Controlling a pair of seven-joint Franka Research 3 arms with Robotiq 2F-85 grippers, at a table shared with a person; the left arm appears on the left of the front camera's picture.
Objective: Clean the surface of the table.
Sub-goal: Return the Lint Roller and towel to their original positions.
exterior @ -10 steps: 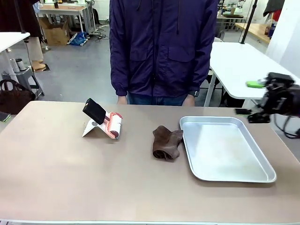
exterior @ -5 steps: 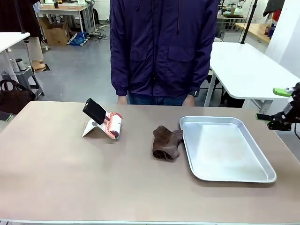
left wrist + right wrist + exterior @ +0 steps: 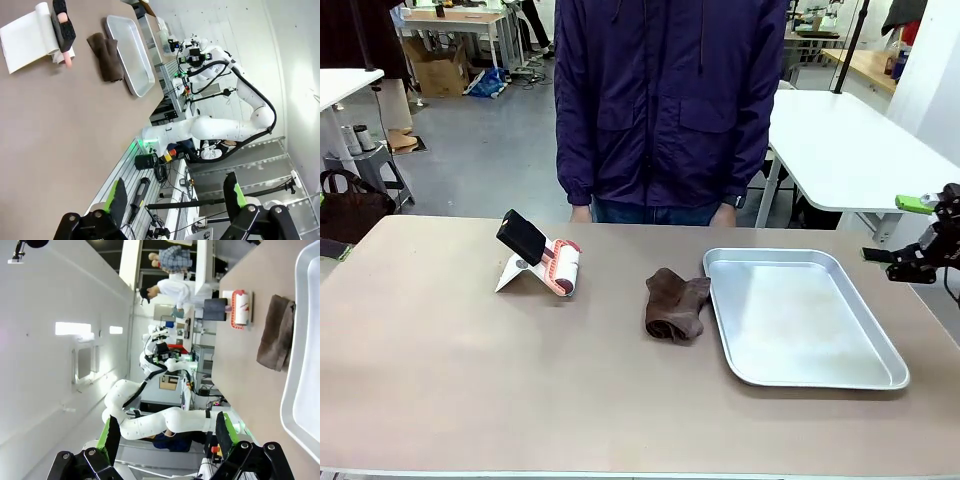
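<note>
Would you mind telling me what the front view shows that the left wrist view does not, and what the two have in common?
Front view alone: the person in a dark jacket standing at the far edge of the table, and a white-topped table behind. Left wrist view alone: the left gripper, its jaws wide apart over nothing, plus the white base and upper links of the right arm off the table's end. Both share: the brown cloth, the metal tray, the lint roller on its white stand, and the open right gripper.
</note>
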